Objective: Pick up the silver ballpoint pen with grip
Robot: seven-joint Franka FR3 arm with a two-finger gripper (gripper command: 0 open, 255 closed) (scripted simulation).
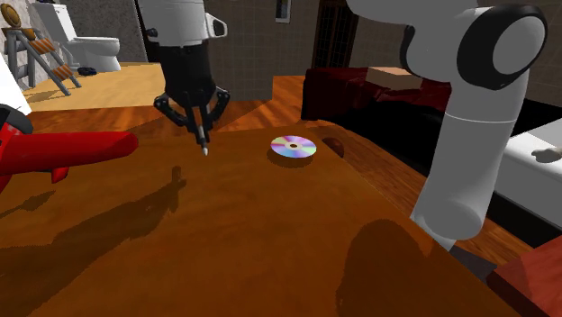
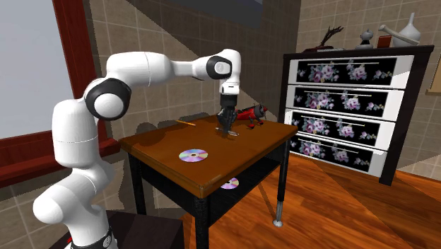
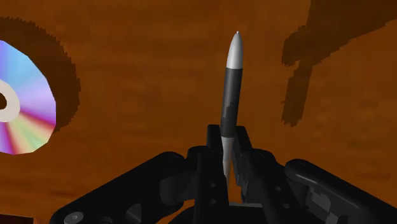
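Wrist view: hand [image 3: 227, 143] narrowed onto the pen [image 3: 231, 83], both black fingers pressed against its lower barrel, so the pen is held and not just lying between them. Pen's long axis runs straight out along the line of the fingers: dark grip section just past the fingertips, then the silver end tapering to a point, aimed at the brown table [image 3: 140, 63]. Shoulder view: hand [image 1: 200, 122] points down, pen [image 1: 203, 141] hangs close to upright beneath it, point downward. The point looks clear of the table top, since the shadow of hand and pen falls apart from it toward the shoulder view's left; no contact that I can make out. Rainbow disc [image 1: 294, 147] lies flat near the table's far edge, well apart from the pen on the shoulder view's right; a red object [image 1: 63, 151] lies on the other side. Second exterior view: hand [image 2: 227, 124] sits over the part of the table [image 2: 212, 185] nearest the red object [image 2: 249, 113], with the disc [image 2: 193, 155] toward the opposite end. Judgement: the grasp is made; what remains turns on the upright axis, so a straight rise keeps the pen from swinging, and the short grip low on the barrel could let it pivot if the hand tilts.
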